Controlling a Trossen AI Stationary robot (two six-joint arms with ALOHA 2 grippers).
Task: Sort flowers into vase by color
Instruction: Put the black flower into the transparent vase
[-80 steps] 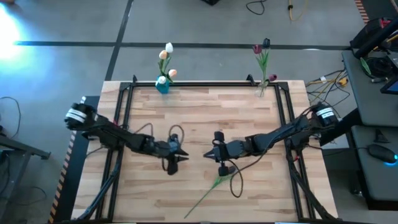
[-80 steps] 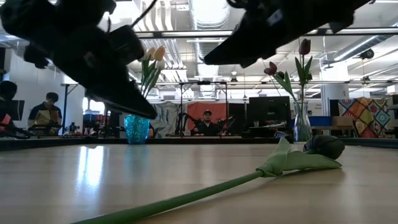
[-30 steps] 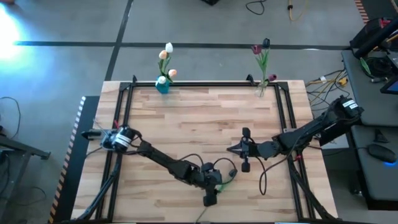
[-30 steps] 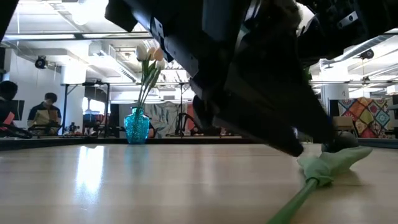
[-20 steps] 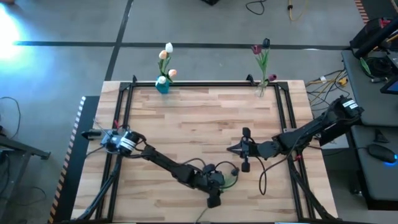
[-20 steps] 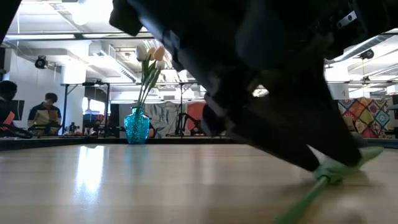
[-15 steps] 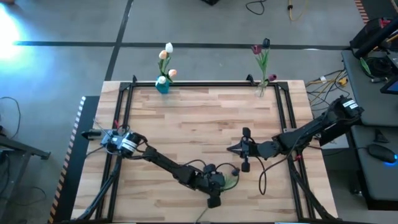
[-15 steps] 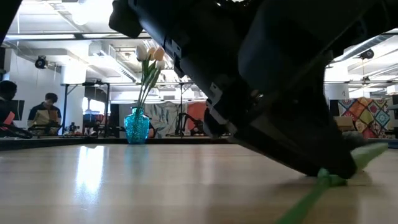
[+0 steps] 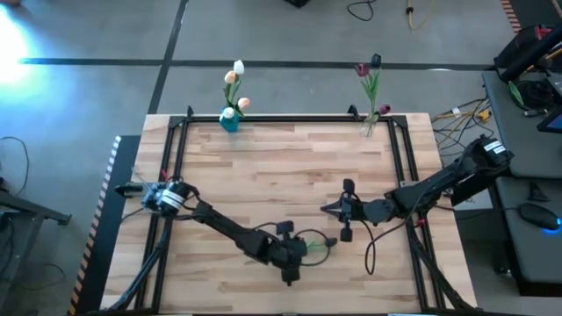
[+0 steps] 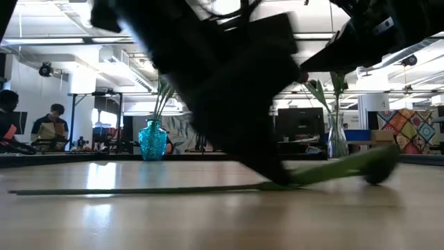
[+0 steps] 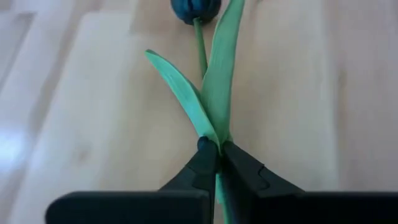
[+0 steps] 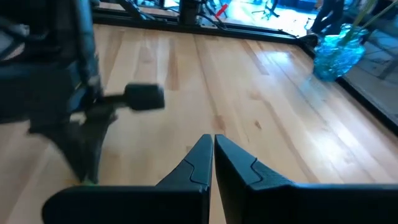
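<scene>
The left pincer [image 11: 214,163] is down near the front of the table [image 9: 263,167], pinching the thin green stem of a dark tulip [image 11: 195,7] just below its leaves, so the head does not get squashed; the tulip lies low on the wood; the right pincer [image 12: 212,157] waits mid-table, closed on nothing; at the back edge the blue vase [image 9: 229,119] has the pale flowers and the clear vase [image 9: 370,123] has the dark ones, so I think this tulip belongs there.

Two vases stand at the table's [image 9: 290,167] far edge — one [image 9: 229,120] left, one [image 9: 370,127] right — well apart.
</scene>
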